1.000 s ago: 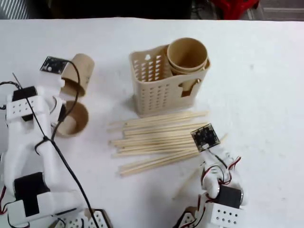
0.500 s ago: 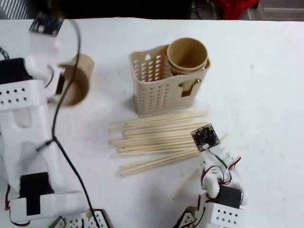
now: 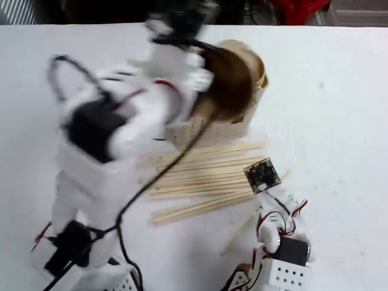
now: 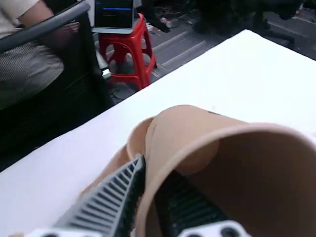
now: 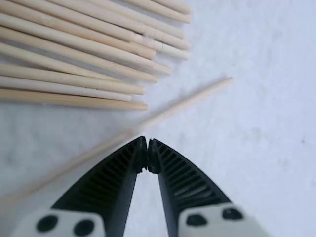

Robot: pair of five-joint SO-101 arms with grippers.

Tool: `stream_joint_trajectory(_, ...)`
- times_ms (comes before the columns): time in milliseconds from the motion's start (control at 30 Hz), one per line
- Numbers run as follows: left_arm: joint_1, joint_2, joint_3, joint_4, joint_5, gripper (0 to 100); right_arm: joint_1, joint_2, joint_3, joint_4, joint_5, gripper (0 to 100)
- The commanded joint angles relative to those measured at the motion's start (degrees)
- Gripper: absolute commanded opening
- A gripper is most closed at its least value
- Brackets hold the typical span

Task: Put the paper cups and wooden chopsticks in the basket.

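Observation:
My left gripper [image 4: 147, 168] is shut on a brown paper cup [image 4: 232, 163]: one finger [image 4: 111, 200] lies outside the cup's wall, the other inside. In the high view the left arm [image 3: 121, 121] holds this cup [image 3: 233, 79] tilted over the beige slotted basket [image 3: 197, 128], hiding most of it. The rim of another tan cup [image 4: 138, 136] shows just behind the held one. Wooden chopsticks [image 3: 200, 179] lie in a loose pile in front of the basket. My right gripper [image 5: 147, 148] is shut with nothing in it, low over the table, its tips close to one stray chopstick [image 5: 182, 103] beside the pile [image 5: 89, 54].
The right arm [image 3: 282, 245] sits at the table's front right. White table [image 3: 333, 109] stretches to the right of the basket. A red stool [image 4: 126, 42] and a chair stand on the floor beyond the far edge.
The left arm lifted a paper cup from the table's left side and swung it right, to over the basket. The right arm and chopsticks stayed put.

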Motion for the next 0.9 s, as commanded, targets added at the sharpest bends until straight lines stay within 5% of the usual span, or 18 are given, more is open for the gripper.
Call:
stream_joint_trajectory(0,2.86,2.77,6.33,-11.52,0.62,2,-0.04,-0.48,0.62,0.22,0.62,1.7)
stream_joint_trajectory(133,1.01,6.46,10.90,-16.79,0.79,2,-0.04,-0.48,0.62,0.22,0.62,1.7)
stream_joint_trajectory(867,-4.62,9.54,16.26,-18.99,0.62,3,-0.04,-0.48,0.62,0.22,0.62,1.7)
